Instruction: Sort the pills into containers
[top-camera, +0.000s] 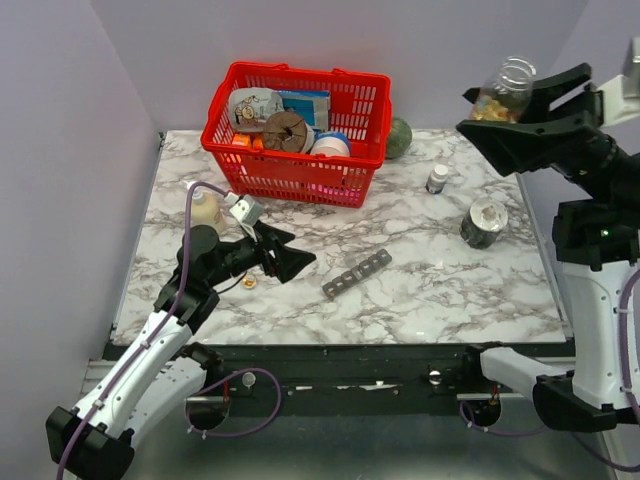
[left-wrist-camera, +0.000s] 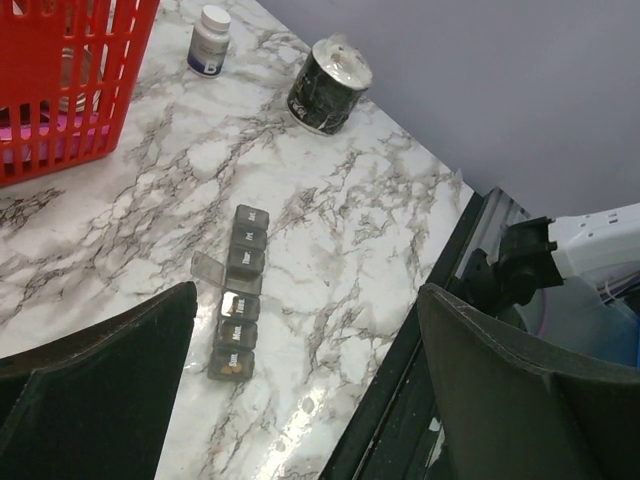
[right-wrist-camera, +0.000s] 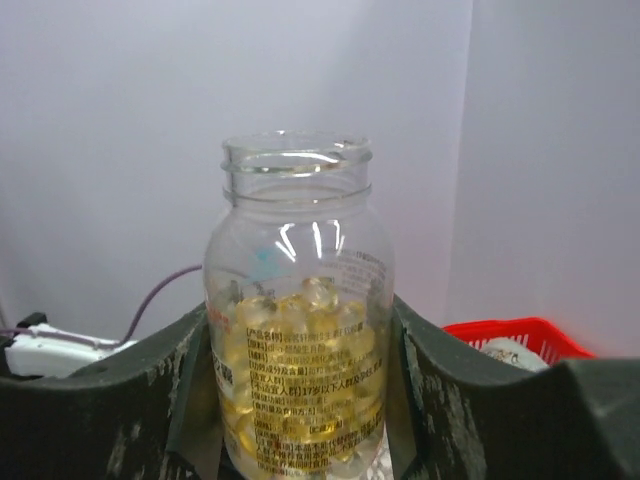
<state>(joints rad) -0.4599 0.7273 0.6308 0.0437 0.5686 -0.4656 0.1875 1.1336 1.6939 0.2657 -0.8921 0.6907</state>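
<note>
The containers are one dark grey strip of small compartments lying mid-table. In the left wrist view the strip has one lid flipped open, and orange pills lie in its nearest end compartment. My left gripper hovers open and empty just left of the strip. My right gripper is raised at the far right, shut on a clear uncapped bottle holding yellow pills. One small round dish with yellow pills in it lies on the table by the left arm.
A red mesh basket full of items stands at the back centre. A small white bottle and a dark lidded jar stand on the right. A green ball sits beside the basket, and a pale bottle behind the left arm.
</note>
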